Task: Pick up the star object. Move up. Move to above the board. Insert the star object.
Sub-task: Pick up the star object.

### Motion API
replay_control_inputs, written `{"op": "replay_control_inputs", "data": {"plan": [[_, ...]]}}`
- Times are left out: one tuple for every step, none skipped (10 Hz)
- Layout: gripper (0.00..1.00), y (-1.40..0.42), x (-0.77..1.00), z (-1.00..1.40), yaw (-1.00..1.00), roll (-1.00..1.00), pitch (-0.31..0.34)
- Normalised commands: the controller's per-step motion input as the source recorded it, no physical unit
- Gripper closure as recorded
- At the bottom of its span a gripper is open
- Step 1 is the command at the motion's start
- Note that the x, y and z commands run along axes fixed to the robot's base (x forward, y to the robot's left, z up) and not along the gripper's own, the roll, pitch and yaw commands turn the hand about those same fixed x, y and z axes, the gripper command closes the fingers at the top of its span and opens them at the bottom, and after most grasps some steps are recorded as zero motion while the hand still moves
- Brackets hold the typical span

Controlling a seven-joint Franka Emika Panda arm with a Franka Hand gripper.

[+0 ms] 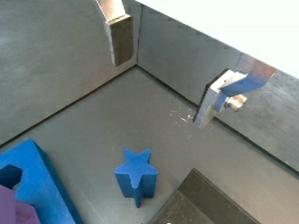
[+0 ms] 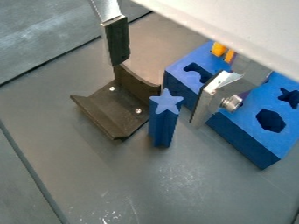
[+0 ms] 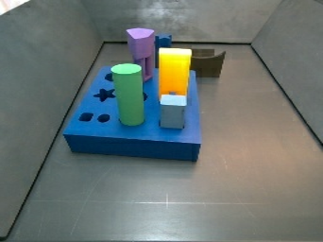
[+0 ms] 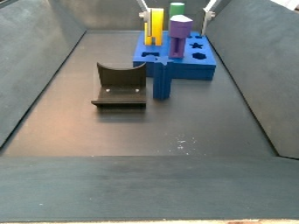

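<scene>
**Star piece stood free beside the board, fingers spread above it**

The gripper hung above the worktop, its fingers spread wide apart with nothing between them. In both wrist views the two silver plates sat well clear of the star object, one on each side of it and higher up.

The star object stood upright on the worktop, just on the near side of the board in a side view, and close to the right of the fixture. Whether it touched the board could not be told. In a wrist view its star-shaped top showed plainly.

The board lay flat and carried several upright pieces: a green cylinder, a purple prism, a yellow block and a small grey-blue cube. A star-shaped hole in its top was open, right of the green cylinder in that side view.
</scene>
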Motion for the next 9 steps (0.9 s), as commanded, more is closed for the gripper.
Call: {"op": "replay_control_inputs", "data": {"plan": [[0.0, -0.15, 0.28, -0.51, 0.05, 0.0, 0.0], [0.0, -0.09, 0.45, -0.73, 0.1, -0.02, 0.024], [0.0, -0.19, 0.51, -0.81, 0.08, -0.01, 0.067], [0.0, -0.17, 0.31, -0.75, 0.05, 0.0, 0.011], [0.0, -0.25, 0.27, -0.73, 0.05, -0.02, 0.0], [0.0, -0.31, 0.08, -0.61, 0.1, 0.0, 0.0], [0.0, -0.35, 0.0, -0.47, 0.21, 0.0, 0.0], [0.0, -0.29, 0.07, -0.54, 0.35, 0.0, 0.0], [0.0, -0.21, 0.01, -0.51, 0.35, -0.01, 0.0]]}}
